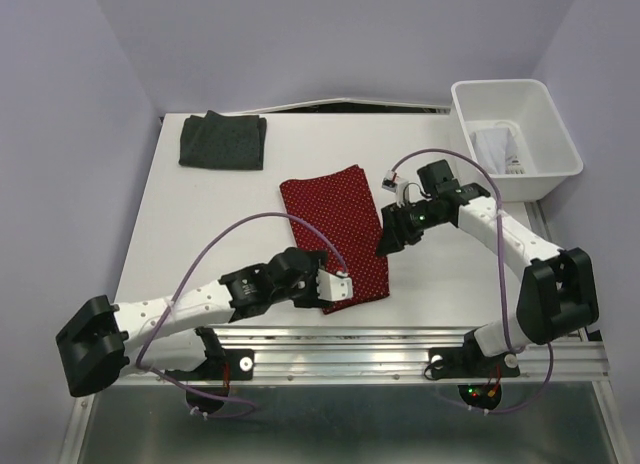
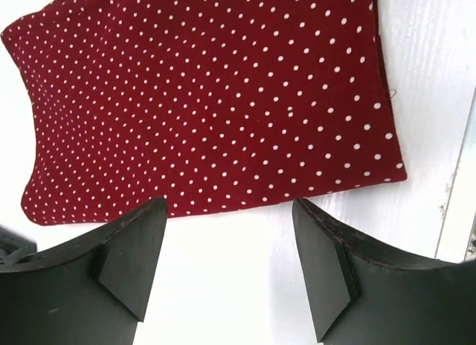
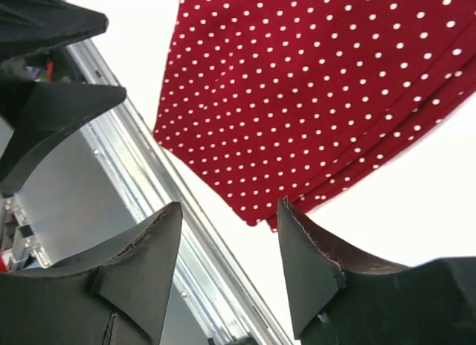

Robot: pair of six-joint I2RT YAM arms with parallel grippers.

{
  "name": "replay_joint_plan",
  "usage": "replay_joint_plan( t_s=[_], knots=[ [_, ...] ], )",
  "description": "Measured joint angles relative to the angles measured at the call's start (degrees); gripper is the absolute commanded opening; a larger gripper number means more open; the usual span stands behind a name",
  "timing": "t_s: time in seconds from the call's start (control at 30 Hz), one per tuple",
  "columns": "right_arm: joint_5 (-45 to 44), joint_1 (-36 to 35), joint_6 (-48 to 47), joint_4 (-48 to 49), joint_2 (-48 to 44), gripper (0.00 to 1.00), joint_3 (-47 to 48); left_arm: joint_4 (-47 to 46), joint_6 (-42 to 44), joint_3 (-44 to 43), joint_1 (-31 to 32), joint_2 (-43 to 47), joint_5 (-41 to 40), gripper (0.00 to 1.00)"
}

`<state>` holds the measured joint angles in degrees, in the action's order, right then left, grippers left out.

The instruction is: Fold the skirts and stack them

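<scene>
End effectors first: left end effector [image 1: 332, 284] wide open, right end effector [image 1: 392, 240] parted less widely, both empty, nothing between the fingers in either wrist view.

Then, sweeping from the left:

- Dark skirt [image 1: 222, 140]: folded, at the far-left corner of the surface [image 1: 200, 234], well apart from the work. Probably the base of the stack.
- Left end effector: low, just short of the left side of the red skirt [image 1: 335, 234], bare surface under the fingertips [image 2: 137, 259].
- Red skirt: flat, mid-surface, slanted. Layered edges along the right side in the right wrist view, so likely folded once lengthwise already.
- Right end effector: just beside that right edge, the skirt's near corner visible past the fingers [image 3: 312, 271].
- White skirt [image 1: 493, 144]: bunched inside the bin [image 1: 560, 154] at far right, not yet handled.

Likely step in hand: fold the red skirt across its length.

To do it well:

- Bring both end effectors down at the 2 near corners.
- Slide 1 finger under every layer, not just the top one, or the lengthwise fold may split open.
- Close both together.
- Lift only enough to clear the cloth.
- Carry the near end toward the far end at matched pace.
- Line up the edges before letting go.
- Keep the right side from dragging; otherwise expect a skewed, lumpy fold.
</scene>
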<state>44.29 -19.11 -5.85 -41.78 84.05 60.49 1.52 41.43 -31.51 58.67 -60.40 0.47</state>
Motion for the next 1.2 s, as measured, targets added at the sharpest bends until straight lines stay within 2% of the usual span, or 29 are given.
replay_joint_plan(
  t_s=[0.03, 0.1, 0.17, 0.3, 0.47, 0.57, 0.67, 0.8, 0.9, 1.03, 1.1, 1.13, 1.17, 1.2],
  knots=[
    [-0.52, -0.02, -0.42, -0.04, -0.04, 0.52, 0.52, -0.46, -0.42, 0.00, 1.14, -0.50, -1.05, 0.86],
    [-1.86, -0.04, -0.57, -0.15, 0.57, 0.49, 0.55, -1.07, -1.11, -0.17, 2.03, -1.53, -2.12, 0.89],
    [-3.21, -0.04, -0.20, -0.20, 2.38, 0.46, 0.52, -1.16, -2.34, -1.44, 3.08, -3.72, -3.19, 0.96],
    [-4.96, -0.04, 1.44, 0.96, 8.26, 0.40, 0.33, -0.96, -5.60, -6.34, 8.24, -9.51, -6.08, 0.98],
    [-4.63, -0.04, 3.19, 3.72, 12.83, 0.28, -2.38, -0.24, -10.45, -10.38, 13.79, -15.30, -8.26, 0.83],
    [-3.45, -0.04, 4.35, 5.07, 16.41, 0.19, -2.54, 0.59, -12.55, -11.23, 15.26, -17.44, -9.11, 0.80],
    [-2.38, -0.02, 6.43, 6.75, 18.93, 0.13, -3.93, 1.11, -13.88, -12.04, 16.55, -19.82, -10.08, 0.74],
    [-0.31, -0.13, 9.05, 8.04, 19.37, 0.06, -5.79, 2.16, -14.80, -12.85, 17.86, -22.82, -10.93, 0.72],
    [0.92, -0.55, 11.15, 9.79, 19.39, 0.06, -6.84, 3.28, -14.93, -12.85, 18.12, -23.50, -10.73, 0.70],
    [3.76, -1.27, 13.42, 11.37, 21.00, 0.09, -7.06, 3.52, -14.75, -12.87, 18.16, -23.98, -9.97, 0.61],
    [5.27, -1.40, 13.88, 11.67, 21.64, 0.18, -7.06, 3.52, -14.60, -12.87, 18.25, -25.53, -9.94, 0.61],
    [5.46, -1.40, 13.94, 11.72, 21.64, 0.18, -7.06, 3.52, -14.23, -12.87, 18.25, -26.64, -9.99, 0.61],
    [5.73, -1.40, 13.94, 11.78, 21.57, 0.24, -6.97, 3.72, -13.90, -12.85, 18.21, -27.69, -9.97, 0.61],
    [5.73, -1.36, 14.08, 11.80, 21.00, 0.28, -6.84, 3.39, -13.33, -12.55, 18.05, -28.13, -10.14, 0.57]
  ],
)
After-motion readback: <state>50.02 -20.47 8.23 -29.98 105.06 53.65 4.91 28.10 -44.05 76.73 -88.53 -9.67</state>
